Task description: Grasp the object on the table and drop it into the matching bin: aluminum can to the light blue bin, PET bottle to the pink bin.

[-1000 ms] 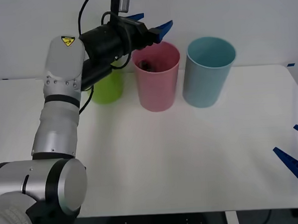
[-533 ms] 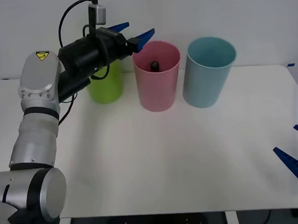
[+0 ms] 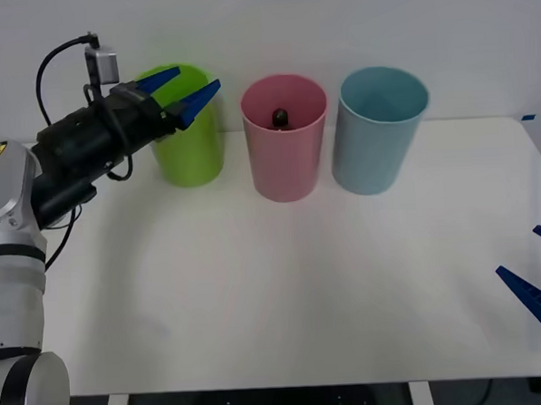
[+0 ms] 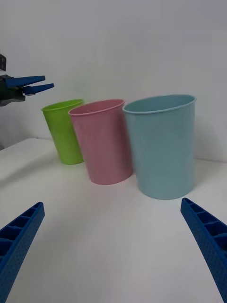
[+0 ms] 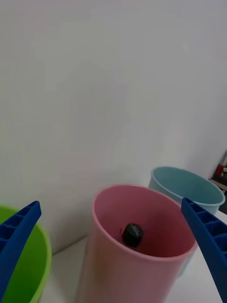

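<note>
Two blue fingers of the left gripper stand apart above the green bin, empty, beside the pink bin holding the bottle, while the right gripper waits open at the table's right edge.

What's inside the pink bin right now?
The PET bottle is inside the pink bin, with its black cap showing near the back wall. Its body below the cap is hidden by the bin's front wall.
</note>
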`<state>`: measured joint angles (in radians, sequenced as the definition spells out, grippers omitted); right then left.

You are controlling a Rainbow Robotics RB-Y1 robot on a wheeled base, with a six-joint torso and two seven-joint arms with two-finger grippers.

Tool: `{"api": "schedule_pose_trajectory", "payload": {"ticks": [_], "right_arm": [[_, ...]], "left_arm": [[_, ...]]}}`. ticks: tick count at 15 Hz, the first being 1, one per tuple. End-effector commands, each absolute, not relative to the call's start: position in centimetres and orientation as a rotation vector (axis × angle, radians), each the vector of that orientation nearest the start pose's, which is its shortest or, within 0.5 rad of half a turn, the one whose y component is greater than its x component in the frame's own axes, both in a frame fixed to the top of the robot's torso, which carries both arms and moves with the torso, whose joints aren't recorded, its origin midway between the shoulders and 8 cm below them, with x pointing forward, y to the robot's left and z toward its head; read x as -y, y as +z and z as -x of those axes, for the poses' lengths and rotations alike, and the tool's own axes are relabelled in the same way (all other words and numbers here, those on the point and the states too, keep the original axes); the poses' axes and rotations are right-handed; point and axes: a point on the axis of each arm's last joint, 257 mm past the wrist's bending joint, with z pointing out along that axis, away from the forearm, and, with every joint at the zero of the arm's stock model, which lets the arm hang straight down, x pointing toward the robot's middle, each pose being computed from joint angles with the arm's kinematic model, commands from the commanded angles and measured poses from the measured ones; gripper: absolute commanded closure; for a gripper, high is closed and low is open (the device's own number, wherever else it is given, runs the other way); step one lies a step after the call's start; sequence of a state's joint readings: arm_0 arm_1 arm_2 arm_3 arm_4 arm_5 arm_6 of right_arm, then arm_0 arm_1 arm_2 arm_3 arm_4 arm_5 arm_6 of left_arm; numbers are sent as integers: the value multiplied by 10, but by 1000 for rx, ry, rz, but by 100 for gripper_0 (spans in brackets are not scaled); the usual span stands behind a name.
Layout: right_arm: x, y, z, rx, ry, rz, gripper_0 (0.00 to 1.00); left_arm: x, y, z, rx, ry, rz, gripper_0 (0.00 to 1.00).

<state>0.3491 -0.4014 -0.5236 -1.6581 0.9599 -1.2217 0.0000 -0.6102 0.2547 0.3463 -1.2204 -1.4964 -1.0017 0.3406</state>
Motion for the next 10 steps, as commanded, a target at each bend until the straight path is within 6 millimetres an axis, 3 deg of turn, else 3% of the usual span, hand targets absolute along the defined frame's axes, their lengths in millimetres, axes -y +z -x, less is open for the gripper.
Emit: {"api": "schedule_pose_trajectory", "payload": {"ticks": [1, 10], "right_arm": [[330, -169, -342, -1441, 567, 465, 0], [330, -169, -342, -1441, 567, 465, 0]], "left_arm": [[-181, -52, -583, -1363, -724, -514, 0], [-270, -106, -528, -1381, -583, -569, 0]]}}
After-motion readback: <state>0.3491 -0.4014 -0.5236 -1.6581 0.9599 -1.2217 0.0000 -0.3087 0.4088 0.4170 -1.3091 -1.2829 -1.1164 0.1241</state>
